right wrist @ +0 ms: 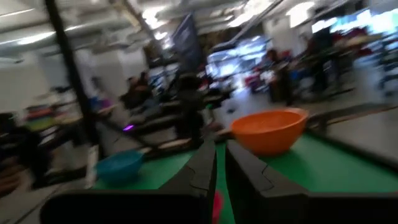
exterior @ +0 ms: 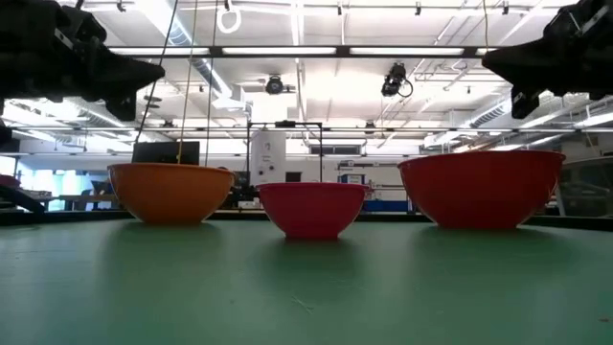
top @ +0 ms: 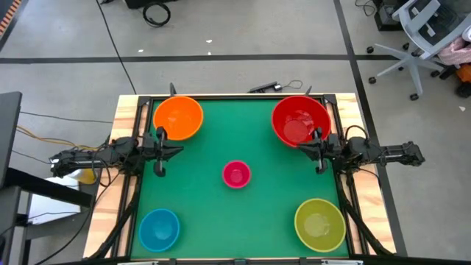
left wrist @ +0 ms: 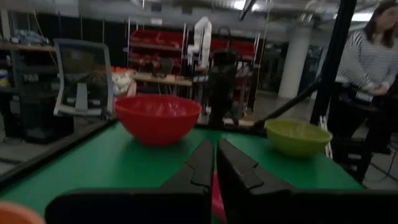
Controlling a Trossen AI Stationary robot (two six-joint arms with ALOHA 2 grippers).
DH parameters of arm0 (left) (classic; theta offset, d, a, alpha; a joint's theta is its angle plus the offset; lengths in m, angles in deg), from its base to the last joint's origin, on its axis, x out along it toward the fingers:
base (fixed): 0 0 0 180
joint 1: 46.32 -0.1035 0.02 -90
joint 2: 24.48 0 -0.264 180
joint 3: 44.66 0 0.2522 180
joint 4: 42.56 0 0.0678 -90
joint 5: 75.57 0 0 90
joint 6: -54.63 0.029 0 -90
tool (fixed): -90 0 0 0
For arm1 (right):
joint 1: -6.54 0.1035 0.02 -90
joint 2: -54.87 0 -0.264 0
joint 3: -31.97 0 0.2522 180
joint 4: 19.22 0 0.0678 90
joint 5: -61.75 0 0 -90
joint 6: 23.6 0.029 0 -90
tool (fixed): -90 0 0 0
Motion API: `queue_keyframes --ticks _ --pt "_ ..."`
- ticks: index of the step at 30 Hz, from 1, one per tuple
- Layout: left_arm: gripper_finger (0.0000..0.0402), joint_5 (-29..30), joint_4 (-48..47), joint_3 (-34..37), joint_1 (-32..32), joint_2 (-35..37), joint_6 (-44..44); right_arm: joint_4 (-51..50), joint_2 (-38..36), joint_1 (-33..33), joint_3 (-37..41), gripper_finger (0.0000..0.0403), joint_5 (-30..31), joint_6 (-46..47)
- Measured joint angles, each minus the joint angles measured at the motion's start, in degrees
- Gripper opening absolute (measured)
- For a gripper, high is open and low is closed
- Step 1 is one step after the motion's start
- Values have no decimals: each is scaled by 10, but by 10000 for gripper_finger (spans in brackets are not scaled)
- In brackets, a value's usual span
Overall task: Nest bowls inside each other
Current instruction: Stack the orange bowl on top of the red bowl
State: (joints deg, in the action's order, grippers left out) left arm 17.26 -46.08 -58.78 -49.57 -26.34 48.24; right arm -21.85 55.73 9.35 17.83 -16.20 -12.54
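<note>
Green counter point(top: 265, 213): carries all five bowls, none nested yet; places below are given from the magenta-pink bowl at its middle
Red bowl point(top: 299, 120): largest, at the far right corner from the pink bowl, upright, just beside the right pincer
Orange bowl point(top: 178, 117): far left corner from the pink bowl, upright, just beside the left pincer
Yellow-green bowl point(top: 319, 224): near right corner from the pink bowl, standing alone
Light blue bowl point(top: 159, 228): near left corner from the pink bowl, standing alone
Magenta-pink bowl point(top: 236, 174): smallest, upright, well apart from the other four
Deciding relation: the pink bowl lies between the two pincers, inward from each and slightly toward the near edge; neither arm looks clearly nearer, and a round bowl has no long axis to line up with
Left pincer point(top: 159, 143): left of the pink bowl, raised off the counter, fingers together with only a slit between them, empty
Right pincer point(top: 318, 144): right of the pink bowl, also raised, fingers nearly together, empty
Judgement: either pincer must spread before it can take a rim
</note>
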Motion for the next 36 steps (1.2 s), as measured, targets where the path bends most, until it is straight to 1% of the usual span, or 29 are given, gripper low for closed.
queue_keyframes --ticks 6,9,10,12,15,18,20,23,26,29,32,36 --pt "20 1 48 0 0 0 40 55 0 0 0 42 136 -28" --pt "20 8 55 0 0 0 55 44 7 0 -17 42 199 -35" --pt "20 16 58 0 0 0 53 34 14 -1 -28 42 212 -36" --pt "20 32 64 0 0 0 51 1 32 -7 -59 42 220 -37" --pt "21 61 71 -1 0 -3 51 -73 73 -23 -125 48 237 -33" --pt "34 75 67 -17 0 -22 51 -126 122 -40 -191 68 241 -21" --pt "58 80 70 -33 0 -39 48 -153 153 -50 -228 90 233 -18" --pt "114 87 71 -57 0 -76 38 -189 199 -61 -273 132 213 -16" --pt "173 99 70 -87 0 -119 18 -210 243 -70 -309 179 210 -10" --pt "215 109 56 -124 -2 -164 9 -235 283 -84 -340 217 213 15" --pt "233 110 7 -165 -2 -205 15 -257 322 -101 -368 245 190 29" --pt "234 109 -18 -212 -2 -255 30 -270 376 -129 -399 268 133 30"
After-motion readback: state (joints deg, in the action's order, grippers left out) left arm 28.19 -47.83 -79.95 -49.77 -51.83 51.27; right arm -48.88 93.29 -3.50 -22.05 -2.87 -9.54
